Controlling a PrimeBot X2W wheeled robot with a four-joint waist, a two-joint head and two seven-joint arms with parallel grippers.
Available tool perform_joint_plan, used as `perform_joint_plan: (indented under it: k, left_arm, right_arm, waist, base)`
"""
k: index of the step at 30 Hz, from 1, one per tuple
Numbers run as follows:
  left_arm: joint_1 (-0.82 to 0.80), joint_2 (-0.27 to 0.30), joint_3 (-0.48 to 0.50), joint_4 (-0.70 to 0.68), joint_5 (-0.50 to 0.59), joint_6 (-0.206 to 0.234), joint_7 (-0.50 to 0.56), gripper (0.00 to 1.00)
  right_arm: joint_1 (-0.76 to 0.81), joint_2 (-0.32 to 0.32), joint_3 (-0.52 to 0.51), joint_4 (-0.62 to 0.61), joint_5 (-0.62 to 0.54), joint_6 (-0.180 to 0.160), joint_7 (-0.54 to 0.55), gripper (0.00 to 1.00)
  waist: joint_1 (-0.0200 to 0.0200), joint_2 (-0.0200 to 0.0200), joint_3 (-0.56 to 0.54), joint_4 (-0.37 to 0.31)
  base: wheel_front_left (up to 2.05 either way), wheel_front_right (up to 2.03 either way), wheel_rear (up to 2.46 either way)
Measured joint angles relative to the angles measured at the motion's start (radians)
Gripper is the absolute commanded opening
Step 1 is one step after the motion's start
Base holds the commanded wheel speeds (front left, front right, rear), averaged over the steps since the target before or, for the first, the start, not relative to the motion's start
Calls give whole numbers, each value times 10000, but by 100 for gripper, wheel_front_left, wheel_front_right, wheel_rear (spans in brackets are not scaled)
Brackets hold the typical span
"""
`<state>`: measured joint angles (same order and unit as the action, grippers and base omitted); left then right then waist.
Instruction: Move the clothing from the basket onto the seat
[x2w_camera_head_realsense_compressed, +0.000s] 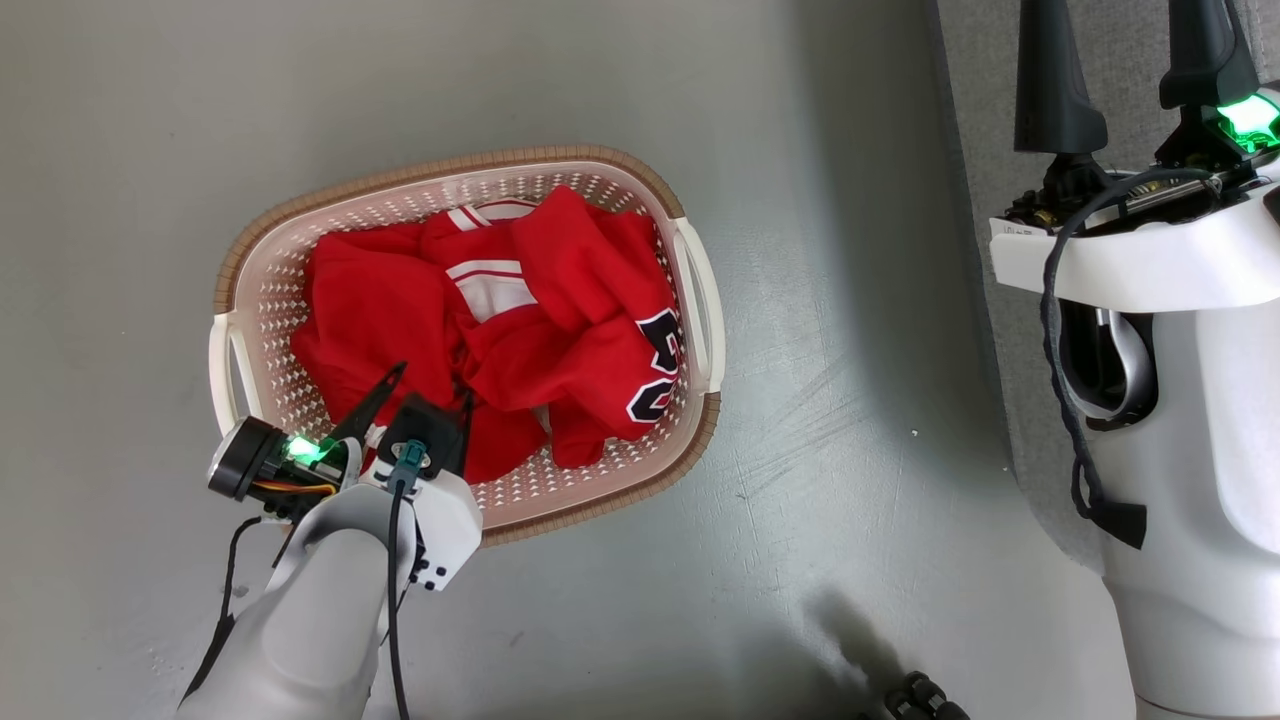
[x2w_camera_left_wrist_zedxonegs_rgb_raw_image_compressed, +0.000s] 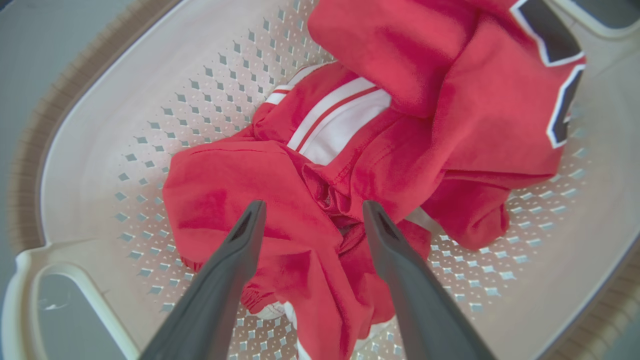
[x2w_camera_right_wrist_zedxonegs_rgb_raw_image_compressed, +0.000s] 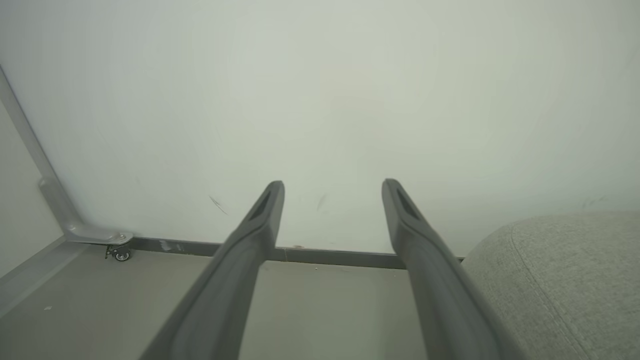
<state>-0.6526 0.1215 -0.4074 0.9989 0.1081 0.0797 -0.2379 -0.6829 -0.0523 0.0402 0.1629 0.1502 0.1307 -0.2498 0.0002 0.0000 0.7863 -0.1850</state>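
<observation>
The cream basket (x2w_camera_head_realsense_compressed: 700, 300) with a brown rim stands on the grey floor, left of centre in the head view. Crumpled red clothing (x2w_camera_head_realsense_compressed: 560, 300) with white stripes and a black number fills it. My left gripper (x2w_camera_head_realsense_compressed: 435, 382) hangs open over the basket's near left corner, fingers pointing into the pile. In the left wrist view the left gripper (x2w_camera_left_wrist_zedxonegs_rgb_raw_image_compressed: 313, 204) has both fingers spread just above a fold of the clothing (x2w_camera_left_wrist_zedxonegs_rgb_raw_image_compressed: 240, 180), holding nothing, with the basket wall (x2w_camera_left_wrist_zedxonegs_rgb_raw_image_compressed: 125, 100) behind. My right gripper (x2w_camera_head_realsense_compressed: 1128, 30) is open above the grey seat (x2w_camera_head_realsense_compressed: 985, 120); the right gripper (x2w_camera_right_wrist_zedxonegs_rgb_raw_image_compressed: 334, 183) faces a pale wall, beside the seat (x2w_camera_right_wrist_zedxonegs_rgb_raw_image_compressed: 560, 280).
Bare grey floor (x2w_camera_head_realsense_compressed: 850, 450) lies between the basket and the seat. My white right arm stands at the right. A dark wheel (x2w_camera_head_realsense_compressed: 925, 700) shows at the bottom edge. A metal frame leg with a caster (x2w_camera_right_wrist_zedxonegs_rgb_raw_image_compressed: 120, 254) stands by the wall's baseboard.
</observation>
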Motion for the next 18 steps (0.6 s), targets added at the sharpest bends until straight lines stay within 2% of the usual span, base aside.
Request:
perform_joint_plan:
  k: [10,18]
  left_arm:
    - [-137,-23,38,500,-77,36,291,100]
    - [-418,-40,244,826,-84,537,738,100]
  right_arm:
    - [-10,-10,27,-31,21,0,-12,100]
    - [-10,-12,-67,-36,98,0,-13,100]
  waist:
    - [0,0,64,-78]
    - [-1,0,198,-170]
  base:
    - [0,0,0]
    - [0,0,0]
